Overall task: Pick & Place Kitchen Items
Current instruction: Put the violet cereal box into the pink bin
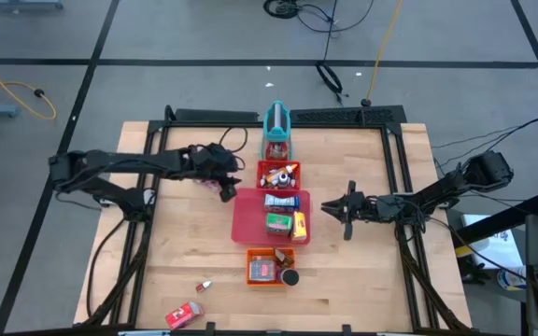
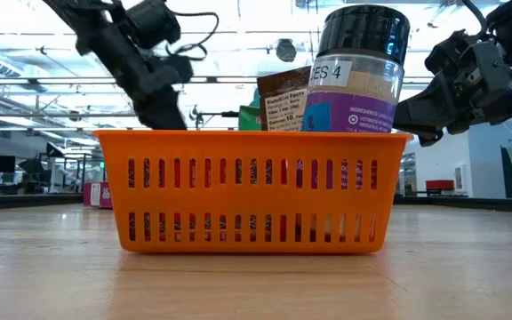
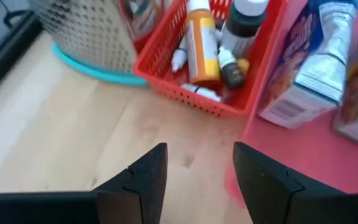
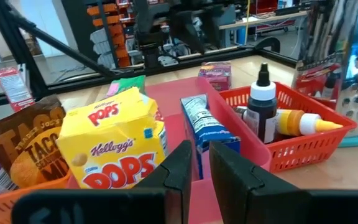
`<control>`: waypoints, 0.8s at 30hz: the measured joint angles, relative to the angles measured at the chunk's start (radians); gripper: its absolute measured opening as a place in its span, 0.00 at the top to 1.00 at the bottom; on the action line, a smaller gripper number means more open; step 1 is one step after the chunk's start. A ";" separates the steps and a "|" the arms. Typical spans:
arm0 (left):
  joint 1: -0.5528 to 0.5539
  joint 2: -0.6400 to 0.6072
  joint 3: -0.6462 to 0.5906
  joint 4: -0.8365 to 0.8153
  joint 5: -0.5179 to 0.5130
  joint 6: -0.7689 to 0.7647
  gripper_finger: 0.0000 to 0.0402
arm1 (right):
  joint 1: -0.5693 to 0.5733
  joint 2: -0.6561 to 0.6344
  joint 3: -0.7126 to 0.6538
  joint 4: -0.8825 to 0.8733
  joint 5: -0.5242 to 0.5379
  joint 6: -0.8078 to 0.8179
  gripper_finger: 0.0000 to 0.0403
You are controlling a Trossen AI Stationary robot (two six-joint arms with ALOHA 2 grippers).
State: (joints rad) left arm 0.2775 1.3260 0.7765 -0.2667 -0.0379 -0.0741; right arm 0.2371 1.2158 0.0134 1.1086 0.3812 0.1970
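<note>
My left gripper (image 1: 224, 179) hangs open over bare wood beside the red tray's (image 1: 247, 229) left far corner, nothing between its fingers (image 3: 146, 177). A pink-purple packet (image 1: 226, 192) lies flat on the table just under it, a little left of the tray. The tray carries a yellow box (image 4: 120, 149), a blue-white box (image 4: 204, 124) and a green box (image 1: 277, 223). A small red basket (image 3: 191, 93) holds tiny bottles. My right gripper (image 1: 334, 209) hovers shut at the tray's right edge, pointing level across it.
An upright teal stand (image 1: 276, 121) rises behind the red basket. Near the front edge an orange basket (image 2: 252, 191) holds a purple-labelled jar (image 2: 358, 80) and a brown packet (image 2: 283, 102). A red box (image 1: 183, 315) and a tiny bottle (image 1: 204, 285) lie front left.
</note>
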 joint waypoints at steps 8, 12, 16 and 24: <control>-0.046 -0.120 0.000 -0.351 -0.171 0.002 0.54 | 0.000 0.000 0.000 0.000 0.016 0.004 0.88; -0.075 -0.111 0.000 -0.445 -0.222 -0.023 0.54 | 0.000 0.000 0.000 0.001 0.016 0.004 0.88; -0.112 -0.086 -0.016 -0.473 -0.264 0.061 0.54 | 0.000 0.000 0.000 0.001 0.015 0.012 0.88; -0.156 -0.082 -0.059 -0.466 -0.304 0.128 0.54 | 0.000 0.000 0.000 0.001 0.015 0.027 0.88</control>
State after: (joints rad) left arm 0.1219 1.2442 0.7178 -0.7326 -0.3419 0.0542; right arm 0.2367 1.2160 0.0133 1.1096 0.3962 0.2238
